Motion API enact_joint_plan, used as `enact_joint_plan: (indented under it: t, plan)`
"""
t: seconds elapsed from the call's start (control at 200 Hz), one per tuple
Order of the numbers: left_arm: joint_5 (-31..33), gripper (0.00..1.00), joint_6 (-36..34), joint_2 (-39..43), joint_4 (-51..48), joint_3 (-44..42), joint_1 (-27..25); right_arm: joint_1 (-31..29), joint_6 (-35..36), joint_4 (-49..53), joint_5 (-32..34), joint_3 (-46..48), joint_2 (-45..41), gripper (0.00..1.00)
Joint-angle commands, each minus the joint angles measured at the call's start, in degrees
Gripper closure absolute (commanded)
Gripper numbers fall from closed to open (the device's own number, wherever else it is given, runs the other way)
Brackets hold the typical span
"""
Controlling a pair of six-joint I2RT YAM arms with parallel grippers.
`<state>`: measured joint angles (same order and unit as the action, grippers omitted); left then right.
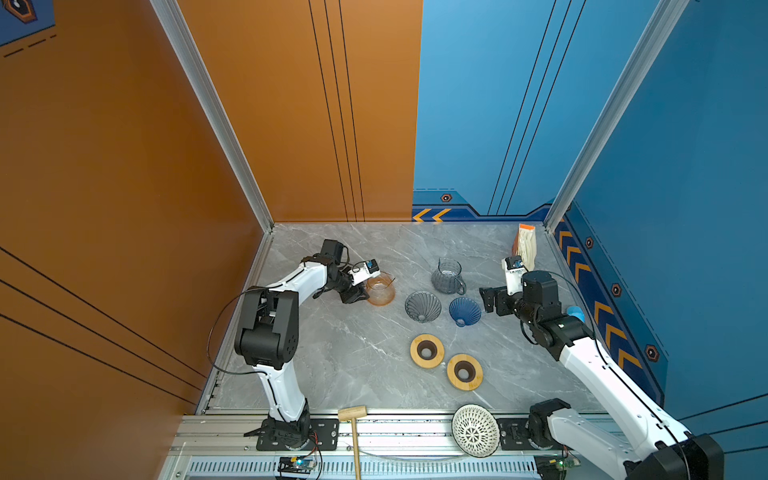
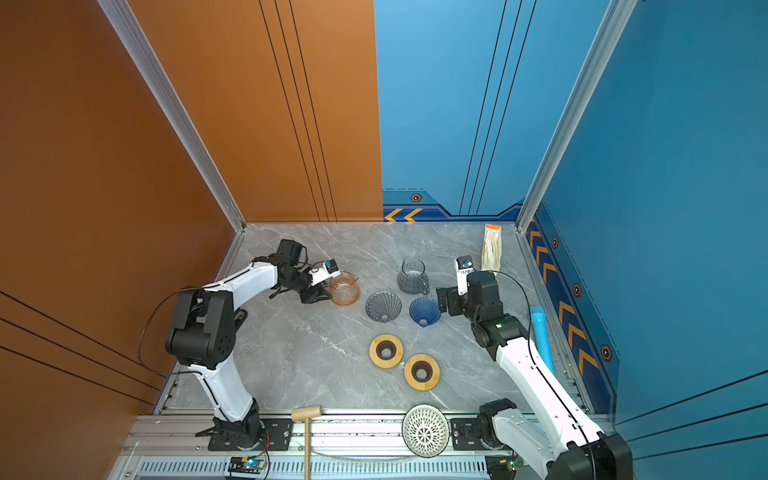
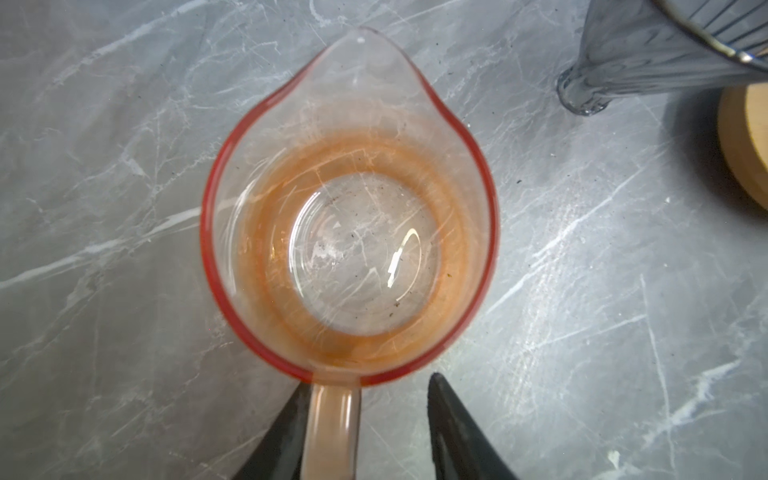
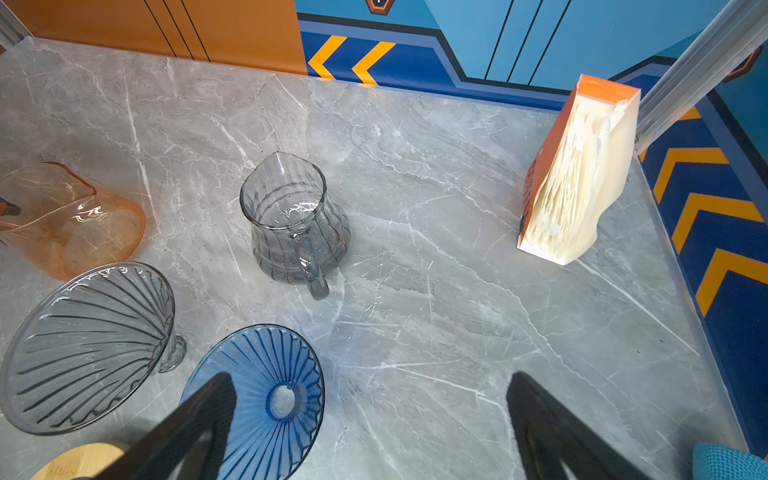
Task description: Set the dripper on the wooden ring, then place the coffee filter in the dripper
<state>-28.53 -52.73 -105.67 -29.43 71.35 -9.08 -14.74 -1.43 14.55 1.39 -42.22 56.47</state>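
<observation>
Right wrist view: coffee filter pack (image 4: 582, 178) well apart from wide-open, empty right gripper (image 4: 370, 376).

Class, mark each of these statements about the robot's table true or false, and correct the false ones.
1. The handle of the orange pitcher lies between the fingers of the left gripper. True.
2. The right gripper holds a coffee filter. False: its jaws are wide open and empty.
3. The blue dripper sits upright on one of the wooden rings. False: it lies on its side on the table, apart from both rings.
4. The filter box stands near the back right corner of the table. True.
</observation>
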Motion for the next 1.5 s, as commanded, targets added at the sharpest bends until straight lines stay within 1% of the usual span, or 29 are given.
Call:
enact_joint_plan:
  t: [0.0,0.09,0.22,0.345,0.431,0.521,0.586,0.666,0.811,0.836,1.031,1.152,1.492]
  plan:
    - [-0.15,0.6,-1.46,2.22,-2.96,-0.63,-0.59,-0.47,0.25,0.21,1.18,0.56,-0.73,0.0]
    - [0.02,0.62,-0.96,2.13,-3.0,-0.38,-0.59,-0.55,0.03,-0.11,1.23,0.73,-0.75,0.0]
    - [0.18,0.69,-0.58,1.96,-2.98,0.21,-0.78,-0.79,-0.15,-0.22,1.4,0.82,-0.83,0.0]
    - [1.17,0.7,-0.62,1.83,-3.0,0.22,-0.94,-0.9,-0.15,-0.22,1.76,0.99,-0.95,0.0]
    - [1.38,0.72,-0.5,1.78,-2.96,-0.01,-0.94,-1.03,-0.13,-0.23,2.0,1.0,-1.09,0.0]
    - [0.95,0.76,-0.44,1.78,-2.96,0.0,-1.03,-0.99,-0.1,-0.29,2.2,0.98,-1.1,0.0]
    - [1.17,0.78,-0.18,1.78,-2.91,0.07,-1.14,-1.1,-0.16,-0.55,2.23,1.08,-1.1,0.0]
    - [1.28,0.83,0.14,1.56,-2.87,0.39,-1.23,-1.23,-0.24,-0.8,2.24,1.22,-1.11,0.0]
    - [2.3,0.85,0.7,1.21,-2.74,0.59,-1.39,-1.44,-0.41,-1.01,2.38,1.52,-1.18,0.0]
    - [2.44,0.88,0.68,1.16,-2.75,0.62,-1.51,-1.53,-0.45,-1.13,2.35,1.61,-1.19,0.0]
    - [2.98,0.93,2.3,1.17,-2.56,0.8,-1.64,-1.63,-0.41,-1.3,2.65,1.95,-1.23,0.0]
    - [3.11,1.0,3.81,1.25,-2.47,1.2,-1.73,-1.63,-0.26,-1.53,2.58,2.05,-1.18,0.0]
    - [2.87,1.0,5.62,3.89,-2.54,0.76,-2.47,-1.83,-0.48,-1.88,2.45,2.96,-1.78,0.0]
